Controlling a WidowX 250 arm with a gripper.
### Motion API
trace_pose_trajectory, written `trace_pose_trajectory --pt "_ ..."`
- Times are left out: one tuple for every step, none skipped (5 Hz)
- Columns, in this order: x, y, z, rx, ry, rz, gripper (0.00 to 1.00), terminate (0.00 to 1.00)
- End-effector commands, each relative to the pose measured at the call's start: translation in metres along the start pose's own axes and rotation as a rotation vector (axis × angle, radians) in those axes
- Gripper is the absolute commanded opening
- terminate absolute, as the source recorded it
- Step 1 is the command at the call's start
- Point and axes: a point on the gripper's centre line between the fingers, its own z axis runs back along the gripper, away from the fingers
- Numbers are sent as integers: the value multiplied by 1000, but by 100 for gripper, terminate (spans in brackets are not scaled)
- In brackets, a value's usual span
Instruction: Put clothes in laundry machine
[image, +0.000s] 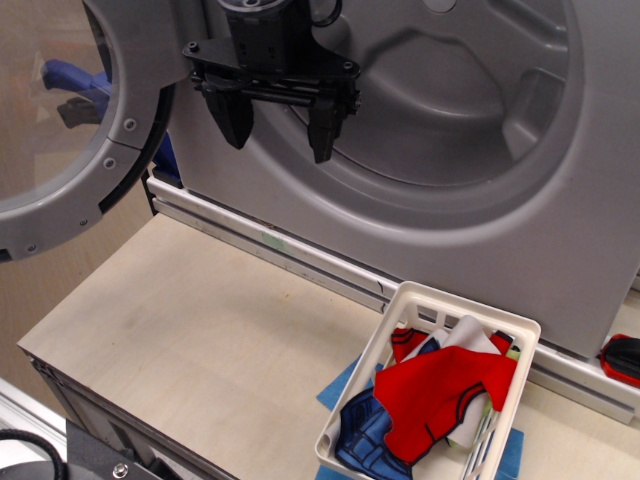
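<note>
The clothes lie piled in a white slatted basket (408, 302) at the lower right: a red piece with dark trim (440, 395) on top, a blue denim piece (362, 435) under it at the left, a white bit (470, 333) and a light green edge (512, 353). The grey laundry machine (300, 215) fills the back, its drum mouth (450, 90) open and its round door (100, 170) swung out to the left. My gripper (278, 135) hangs open and empty in front of the drum mouth's left rim, well above and left of the basket.
The basket stands on a flat blue mat (340, 385) on a light wooden tabletop (200, 320). A red and black object (622, 360) sits at the right edge. Blue and dark shapes (75, 90) show through the door glass.
</note>
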Motion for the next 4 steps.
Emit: trace_pose_trajectory --pt "0 0 0 0 0 0 100 0" --pt "-29 -33 -1 -38 38 -6 100 0" --pt "-58 -57 -2 -74 43 -1 100 0" --pt "-76 -74 -8 -128 69 34 100 0"
